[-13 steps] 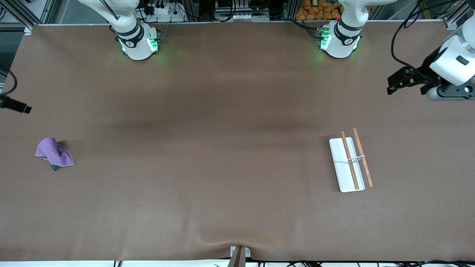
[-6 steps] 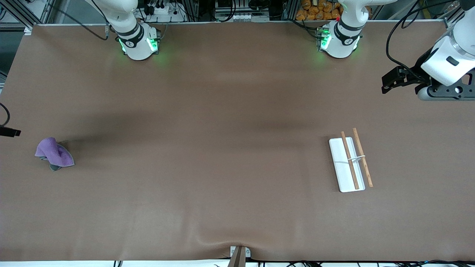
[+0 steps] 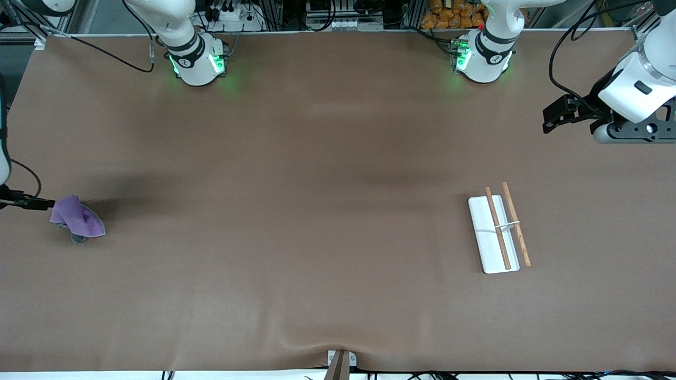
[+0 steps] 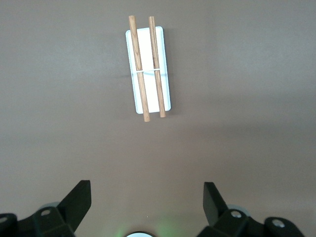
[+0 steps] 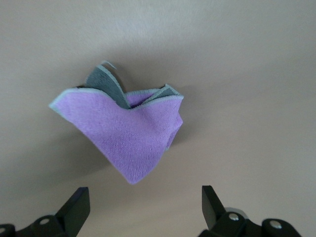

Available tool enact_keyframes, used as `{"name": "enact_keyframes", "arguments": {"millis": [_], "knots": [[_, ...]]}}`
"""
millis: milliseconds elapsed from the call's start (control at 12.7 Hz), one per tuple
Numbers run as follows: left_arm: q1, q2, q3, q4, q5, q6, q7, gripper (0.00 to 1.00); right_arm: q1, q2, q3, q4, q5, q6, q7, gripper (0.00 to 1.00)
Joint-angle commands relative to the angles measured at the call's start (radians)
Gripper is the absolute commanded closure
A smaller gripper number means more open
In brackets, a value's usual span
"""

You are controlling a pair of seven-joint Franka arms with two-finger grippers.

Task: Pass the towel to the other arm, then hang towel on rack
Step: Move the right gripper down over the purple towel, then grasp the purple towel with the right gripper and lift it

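Towel (image 3: 78, 221): purple, crumpled into a rough wedge on the table (image 3: 327, 211) at the right arm's end; in the right wrist view (image 5: 123, 131) grey reverse folds show along one edge and the purple face tapers to a point toward the gripper.

Rack (image 3: 499, 228): white tray base toward the left arm's end, well apart from the towel. Its long axis runs from the robots' side toward the front camera, slightly slanted. Two wooden rods lie parallel along that axis, joined midway by a white crosspiece; the tray holds nothing else (image 4: 148, 66).

Right gripper (image 5: 143, 210): above the towel, fingers spread wide, holding nothing.

Left gripper (image 3: 557, 113): in the air at the left arm's end, over bare table; fingers spread wide (image 4: 147, 205), empty.
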Motion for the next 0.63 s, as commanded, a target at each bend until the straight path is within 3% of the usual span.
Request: {"name": "enact_keyframes", "arguments": {"millis": [0, 393, 551], "knots": [[0.007, -0.009, -0.007, -0.004, 0.0, 0.007, 0.001, 0.0, -0.033, -0.012, 0.021, -0.102, 0.013, 0.083, -0.007, 0.14], [0.008, -0.005, -0.007, -0.007, 0.0, 0.016, 0.004, 0.0, -0.036, 0.017, 0.021, -0.108, 0.027, 0.115, -0.007, 0.59], [0.008, -0.005, -0.007, -0.007, 0.0, 0.017, 0.004, 0.0, -0.042, 0.02, 0.022, -0.108, 0.027, 0.115, -0.009, 0.66]]}}
